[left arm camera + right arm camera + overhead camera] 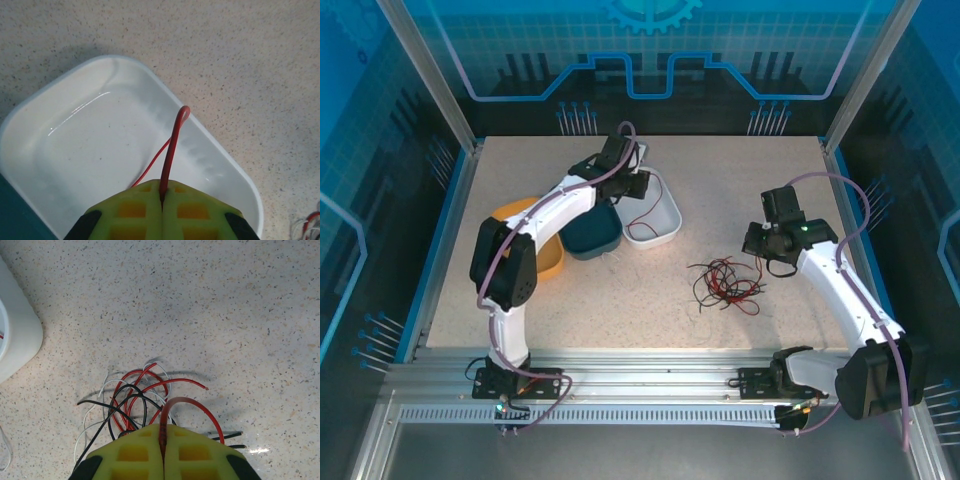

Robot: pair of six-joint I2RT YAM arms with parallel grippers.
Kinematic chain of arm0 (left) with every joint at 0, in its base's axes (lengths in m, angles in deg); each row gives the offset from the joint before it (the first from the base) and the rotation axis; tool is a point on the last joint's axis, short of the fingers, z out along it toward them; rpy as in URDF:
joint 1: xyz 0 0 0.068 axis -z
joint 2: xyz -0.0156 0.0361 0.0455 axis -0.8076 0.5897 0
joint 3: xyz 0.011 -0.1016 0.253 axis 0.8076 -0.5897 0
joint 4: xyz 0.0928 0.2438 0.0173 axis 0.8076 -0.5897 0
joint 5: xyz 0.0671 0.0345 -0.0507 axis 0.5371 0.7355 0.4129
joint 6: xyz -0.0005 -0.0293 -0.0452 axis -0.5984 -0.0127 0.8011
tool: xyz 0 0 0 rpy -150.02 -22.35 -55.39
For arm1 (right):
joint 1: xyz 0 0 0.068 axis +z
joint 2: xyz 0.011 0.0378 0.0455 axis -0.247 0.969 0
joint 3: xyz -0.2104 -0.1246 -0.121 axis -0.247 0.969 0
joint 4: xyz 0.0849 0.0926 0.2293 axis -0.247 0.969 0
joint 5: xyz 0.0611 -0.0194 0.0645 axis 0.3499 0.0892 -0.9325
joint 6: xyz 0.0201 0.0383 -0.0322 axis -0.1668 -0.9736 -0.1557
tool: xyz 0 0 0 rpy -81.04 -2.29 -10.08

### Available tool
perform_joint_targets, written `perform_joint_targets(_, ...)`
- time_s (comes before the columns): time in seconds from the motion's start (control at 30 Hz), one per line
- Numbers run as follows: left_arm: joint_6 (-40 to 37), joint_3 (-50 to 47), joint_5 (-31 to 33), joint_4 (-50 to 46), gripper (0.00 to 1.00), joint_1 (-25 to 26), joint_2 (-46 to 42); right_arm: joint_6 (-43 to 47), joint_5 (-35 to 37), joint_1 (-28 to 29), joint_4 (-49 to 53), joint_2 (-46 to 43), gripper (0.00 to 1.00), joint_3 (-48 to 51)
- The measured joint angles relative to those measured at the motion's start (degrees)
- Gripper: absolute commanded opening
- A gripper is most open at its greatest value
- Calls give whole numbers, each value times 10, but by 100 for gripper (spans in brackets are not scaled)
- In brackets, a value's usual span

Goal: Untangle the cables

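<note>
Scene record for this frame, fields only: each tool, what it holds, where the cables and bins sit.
left tool: shut on red cable, above the white bin
right tool: shut on second red cable, at the tangle
tangle: red, black and white strands, still intertwined, on the table
other bins: teal bin and orange bin, left of the white one
</note>
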Motion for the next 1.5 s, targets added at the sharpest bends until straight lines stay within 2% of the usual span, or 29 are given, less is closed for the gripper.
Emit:
perform_joint_targets(0.23, 13, 71, 0, -59, 0, -11, 88, -5, 0, 0, 1, -4, 5, 0)
perform_joint_targets(0.37, 16, 88, 0, -89, 10, -17, 105, -7, 0, 0, 2, -7, 5, 0)
perform_joint_targets(0.57, 29, 111, 0, -110, 34, -17, 118, -9, 0, 0, 2, -7, 5, 0)
perform_joint_targets(0.8, 30, 112, 0, -118, 45, -17, 121, -8, 0, 0, 6, -7, 6, 0)
perform_joint_targets(0.93, 30, 112, 0, -118, 60, -17, 119, -8, 0, 0, 8, -7, 7, 0)
perform_joint_targets(1.0, 30, 111, 0, -118, 65, -17, 115, -8, 0, 0, 8, -7, 7, 0)
perform_joint_targets(1.1, 30, 94, 0, -114, 65, -17, 92, -8, 0, 0, 8, -7, 7, 0)
perform_joint_targets(1.33, 47, -10, -5, -75, 48, -17, -29, -10, 0, 0, 8, -7, 7, 0)
perform_joint_targets(1.5, 55, -86, -8, -43, 48, -17, -105, -10, 0, 0, 8, -7, 7, 0)
